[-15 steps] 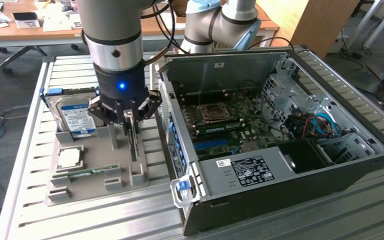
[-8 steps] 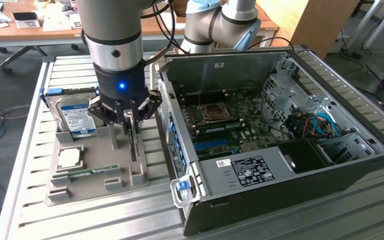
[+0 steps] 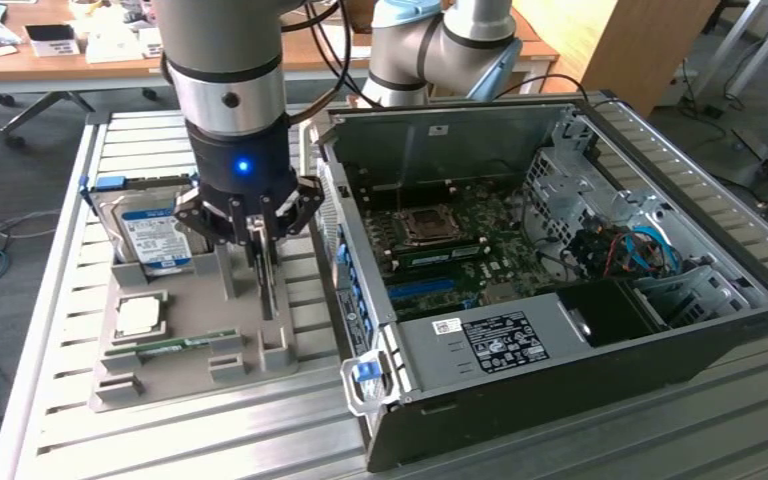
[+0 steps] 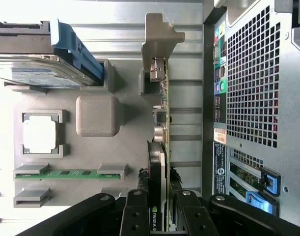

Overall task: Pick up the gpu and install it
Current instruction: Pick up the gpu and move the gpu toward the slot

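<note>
gripper (image 3: 259, 236) is down over the grey fixture (image 3: 184, 335) on the tabletop (image 3: 131, 440); fingers (image 4: 175, 178) drawn narrow, pinching the gpu (image 4: 157, 157) from both faces; card hangs on edge above its fixture slot, lifted clear, just beside the outer wall of the PC case (image 3: 558, 310); risks as I read them: thin card in a small pinch, so any tilt could let it pivot or slip between the pads; one pad looks to sit on the fan-cover face, which is uneven, so the hold may be weaker than it looks; case wall is close, so a sideways swing could clip it; can't tell how centred the grip is along the card.
</note>
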